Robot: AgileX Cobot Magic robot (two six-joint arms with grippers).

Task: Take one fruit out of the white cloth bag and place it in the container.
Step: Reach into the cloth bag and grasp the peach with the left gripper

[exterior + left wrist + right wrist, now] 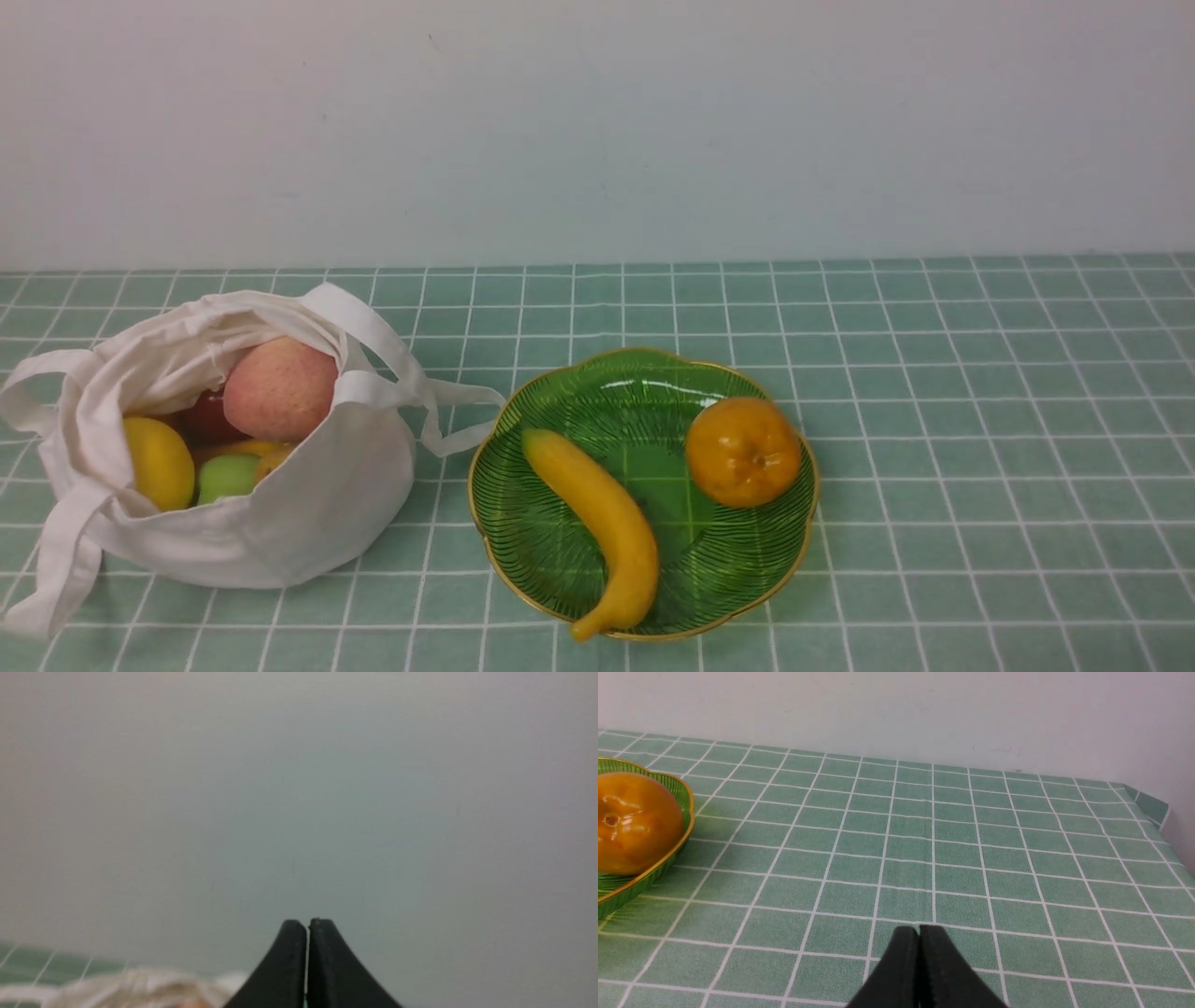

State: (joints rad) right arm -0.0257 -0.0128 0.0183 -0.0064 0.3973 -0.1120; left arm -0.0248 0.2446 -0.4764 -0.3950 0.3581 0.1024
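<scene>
The pink speckled peach (279,387) rests on top of the other fruit inside the white cloth bag (308,504) at the left of the table. The green glass plate (569,551) with a gold rim stands in the middle; it holds a banana (602,523) and a mandarin (744,452). Neither arm shows in the front view. My left gripper (307,924) is shut, facing the wall, with a blurred edge of the bag (135,987) below it. My right gripper (919,930) is shut and empty over the tablecloth, to the right of the plate (668,861).
In the bag also lie a yellow lemon (159,462), a red apple (207,420) and a green fruit (227,476). A long strap (51,579) trails toward the front left. The table's right edge (1155,812) appears in the right wrist view.
</scene>
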